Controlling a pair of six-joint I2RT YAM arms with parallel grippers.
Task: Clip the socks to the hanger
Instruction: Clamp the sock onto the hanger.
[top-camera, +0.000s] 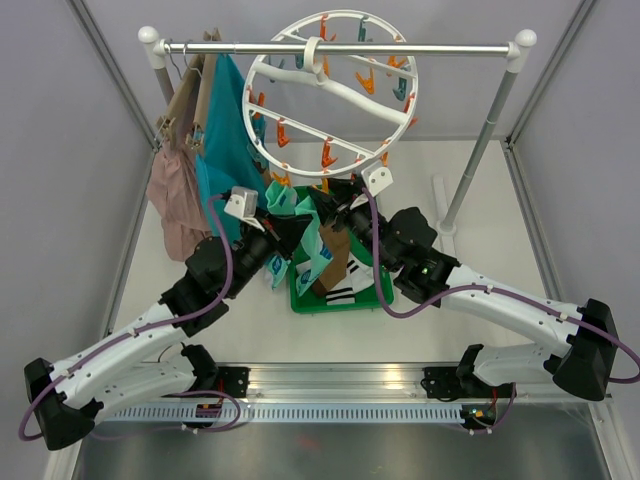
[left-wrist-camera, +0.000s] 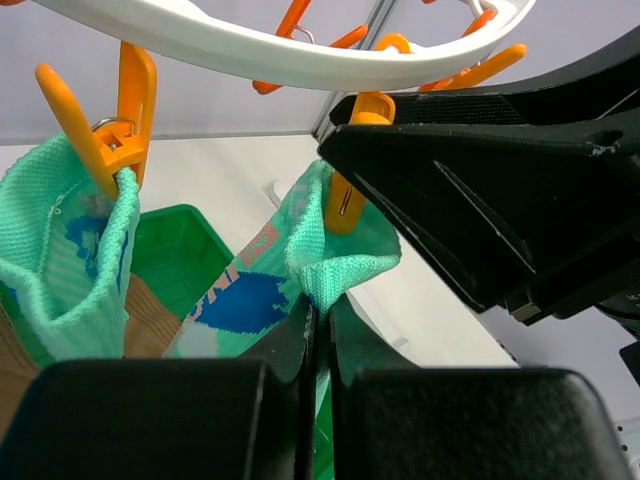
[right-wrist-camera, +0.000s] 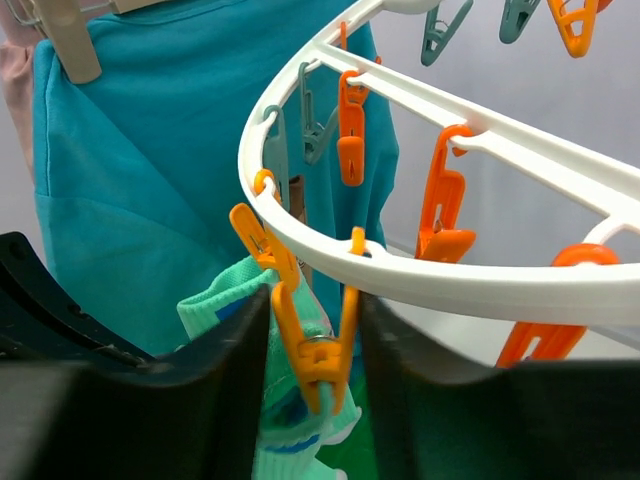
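Note:
The white ring hanger (top-camera: 350, 97) hangs from the rail, with orange and teal pegs along it. One mint sock (left-wrist-camera: 60, 260) hangs from an orange peg (left-wrist-camera: 125, 120) on the rim (left-wrist-camera: 230, 50). My left gripper (left-wrist-camera: 320, 300) is shut on the cuff of a second mint sock (left-wrist-camera: 345, 265) just under the rim. An orange peg (right-wrist-camera: 320, 350) bites this sock (right-wrist-camera: 300, 440). My right gripper (right-wrist-camera: 315, 370) is open, its fingers on either side of that peg's spread handles. In the top view both grippers (top-camera: 292, 232) (top-camera: 342, 215) meet below the ring. A brown sock (top-camera: 333, 262) and a white striped sock (top-camera: 352, 292) lie underneath.
The green tray (top-camera: 345, 303) holding the loose socks sits on the table between the arms. A large teal garment (top-camera: 225, 130) and a pink-beige garment (top-camera: 175, 195) hang at the left of the rail (top-camera: 440, 47). The rack's right post (top-camera: 480, 150) slants down to the table.

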